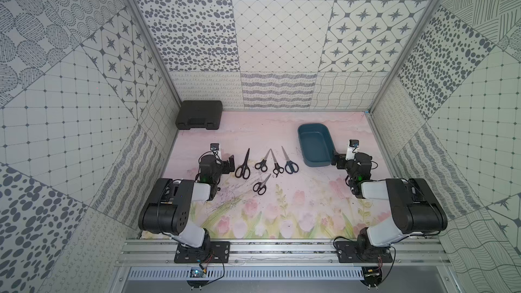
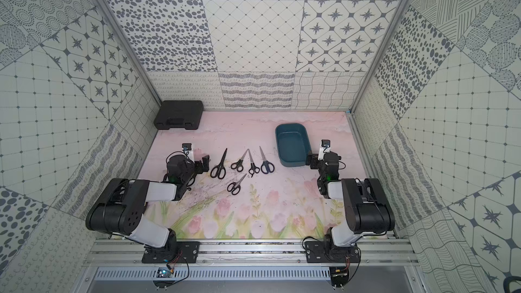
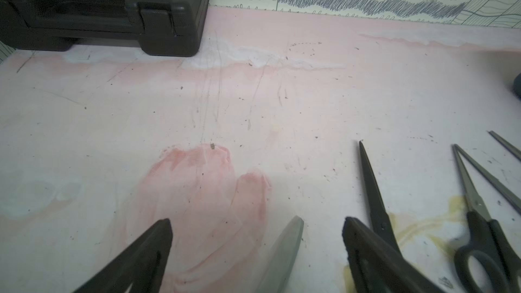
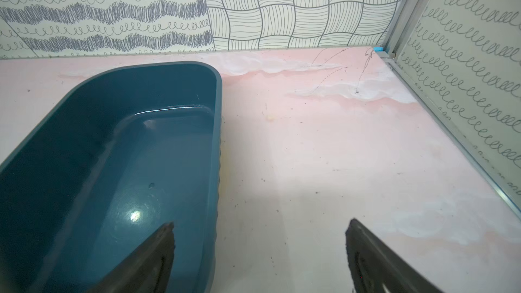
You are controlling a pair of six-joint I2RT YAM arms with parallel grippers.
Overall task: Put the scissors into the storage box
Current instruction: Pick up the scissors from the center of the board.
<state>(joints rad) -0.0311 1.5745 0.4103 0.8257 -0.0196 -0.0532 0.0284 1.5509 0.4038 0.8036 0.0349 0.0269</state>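
Several scissors lie side by side mid-table in both top views: a large all-black pair (image 1: pixel 243 165) (image 2: pixel 219 165), a blue-handled pair (image 1: pixel 290 162) (image 2: pixel 266 163), and small silver-bladed pairs (image 1: pixel 262 162) (image 1: pixel 261 185). The teal storage box (image 1: pixel 315 143) (image 2: pixel 291 143) (image 4: pixel 112 150) stands empty at the back right. My left gripper (image 1: pixel 229 163) (image 3: pixel 257 223) is open just left of the black pair (image 3: pixel 372 190), holding nothing. My right gripper (image 1: pixel 338 160) (image 4: pixel 260 224) is open low at the box's near right corner, one finger (image 4: pixel 158 252) over its floor.
A black hard-shell case (image 1: pixel 199 114) (image 3: pixel 104 7) sits in the back left corner. Patterned walls close in the back and both sides. Bare floral mat (image 1: pixel 282 209) stretches in front of the scissors between the two arm bases.
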